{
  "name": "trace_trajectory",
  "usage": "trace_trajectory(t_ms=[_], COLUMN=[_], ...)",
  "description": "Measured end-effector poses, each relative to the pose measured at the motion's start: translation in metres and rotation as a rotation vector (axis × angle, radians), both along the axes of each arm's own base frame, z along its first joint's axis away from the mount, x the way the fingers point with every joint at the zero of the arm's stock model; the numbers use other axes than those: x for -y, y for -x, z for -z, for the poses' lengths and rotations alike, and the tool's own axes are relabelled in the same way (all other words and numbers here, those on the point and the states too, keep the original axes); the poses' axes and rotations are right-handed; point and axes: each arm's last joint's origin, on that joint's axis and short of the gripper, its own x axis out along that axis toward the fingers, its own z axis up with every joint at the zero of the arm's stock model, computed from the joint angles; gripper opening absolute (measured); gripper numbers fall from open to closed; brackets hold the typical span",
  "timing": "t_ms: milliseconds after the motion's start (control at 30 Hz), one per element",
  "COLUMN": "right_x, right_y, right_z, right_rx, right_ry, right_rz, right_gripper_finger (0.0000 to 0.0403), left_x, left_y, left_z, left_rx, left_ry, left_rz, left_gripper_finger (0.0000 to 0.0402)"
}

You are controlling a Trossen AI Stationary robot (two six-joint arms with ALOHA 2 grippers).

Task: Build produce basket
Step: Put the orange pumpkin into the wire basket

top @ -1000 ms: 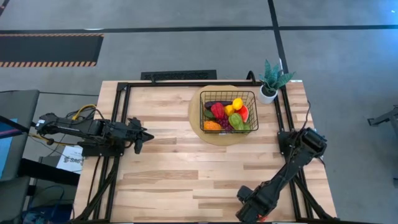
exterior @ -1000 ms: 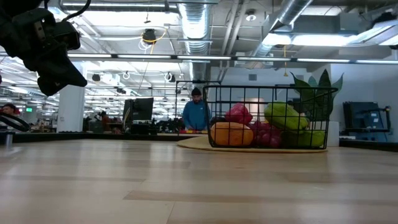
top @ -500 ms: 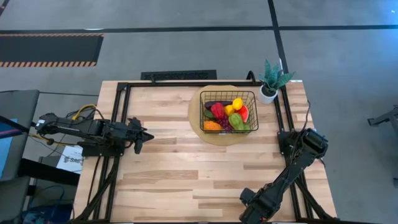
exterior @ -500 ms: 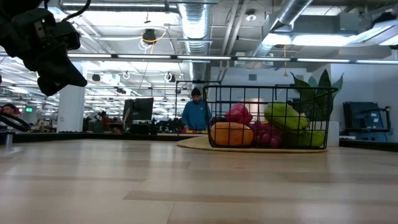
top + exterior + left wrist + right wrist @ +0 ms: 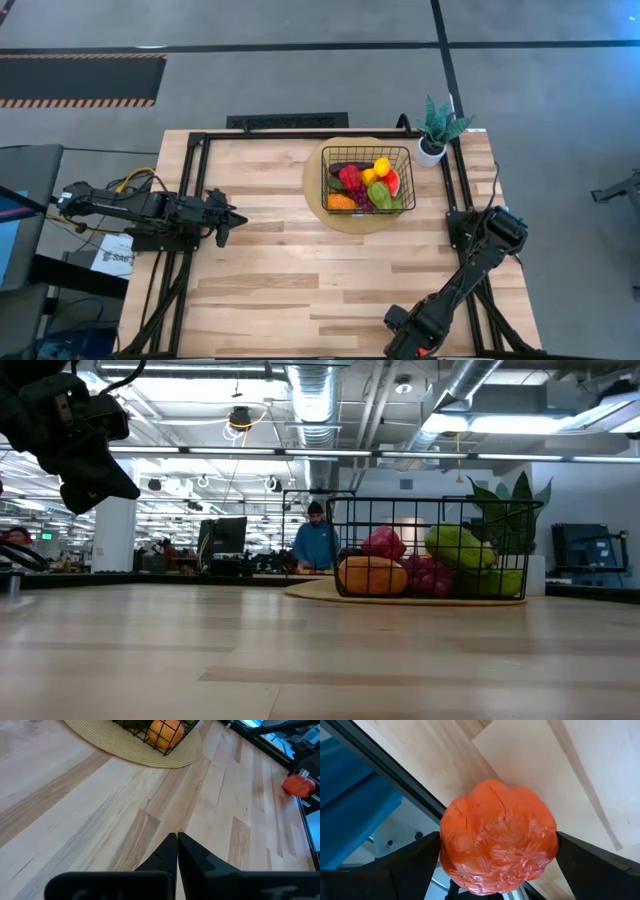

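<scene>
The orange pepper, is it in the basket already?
No, the orange pepper sits between the right gripper's fingers at the table's edge, far from the basket.

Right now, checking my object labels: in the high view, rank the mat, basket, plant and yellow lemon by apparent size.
1. mat
2. basket
3. plant
4. lemon

None look alike; all stand together on the table, so nearness hardly matters.

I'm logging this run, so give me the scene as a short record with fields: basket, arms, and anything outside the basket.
basket: black wire basket on a round tan mat, holding mixed produce
left gripper: shut, empty, over bare table at the left edge
right gripper: at the table's near edge, fingers on either side of an orange pepper
plant: potted plant beside the basket
</scene>
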Motion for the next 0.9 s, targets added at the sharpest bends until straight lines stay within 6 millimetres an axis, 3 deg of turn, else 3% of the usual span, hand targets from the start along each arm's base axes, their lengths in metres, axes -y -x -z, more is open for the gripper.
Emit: trace_trajectory(t_ms=[367, 467, 633, 900], right_x=[0.0, 0.0, 0.002, 0.011], right_y=[0.001, 0.001, -0.003, -0.012], right_z=[0.0, 0.0, 0.0, 0.0], right_rx=[-0.012, -0.02, -0.018, -0.013], right_ry=[0.003, 0.007, -0.002, 0.013], right_rz=[0.023, 0.032, 0.057, 0.091], right_gripper_finger=[0.0394, 0.0359, 0.0267, 0.0266], left_x=[0.0, 0.0, 0.0, 0.0], left_y=[0.0, 0.0, 0.0, 0.0], left_z=[0.0, 0.0, 0.0, 0.0], left_rx=[0.0, 0.0, 0.0, 0.0], left_ry=[0.0, 0.0, 0.0, 0.0], left_rz=[0.0, 0.0, 0.0, 0.0], left_gripper_finger=[0.0, 0.0, 0.0, 0.0])
